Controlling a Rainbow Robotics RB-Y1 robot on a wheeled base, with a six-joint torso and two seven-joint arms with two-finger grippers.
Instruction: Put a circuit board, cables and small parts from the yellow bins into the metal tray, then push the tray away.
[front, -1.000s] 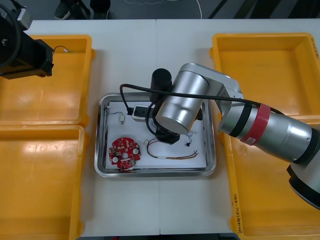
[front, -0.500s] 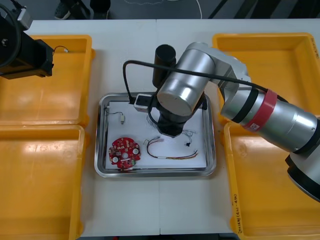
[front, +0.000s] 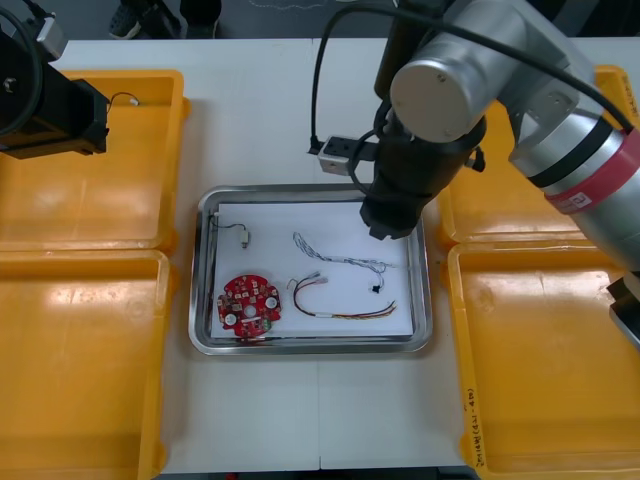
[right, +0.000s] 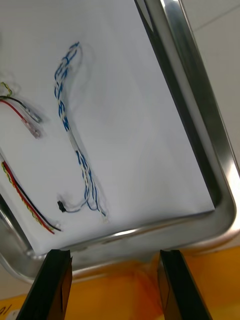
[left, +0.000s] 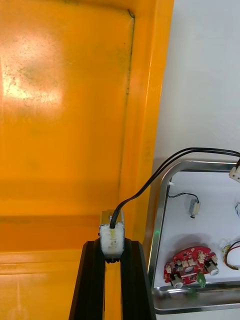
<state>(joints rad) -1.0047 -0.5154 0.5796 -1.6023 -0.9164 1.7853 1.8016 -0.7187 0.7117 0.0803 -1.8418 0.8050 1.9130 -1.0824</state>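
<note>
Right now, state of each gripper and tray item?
Metal tray: loaded.
Right gripper: open, over tray rim.
Left gripper: shut on small metal part, over yellow bin.
Red circuit board: flat in tray.
Blue and white cable: loose in tray.
Red and yellow cable: loose in tray.
Other small metal part: lying in tray.

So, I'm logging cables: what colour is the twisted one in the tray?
The twisted cable is blue and white, clearest in the right wrist view.

Bins (front: 90, 190) yellow (orange at wrists); tray (front: 310, 346) silver, white inside; board (front: 248, 305) red; cable (right: 65, 122) twisted blue-white.
</note>
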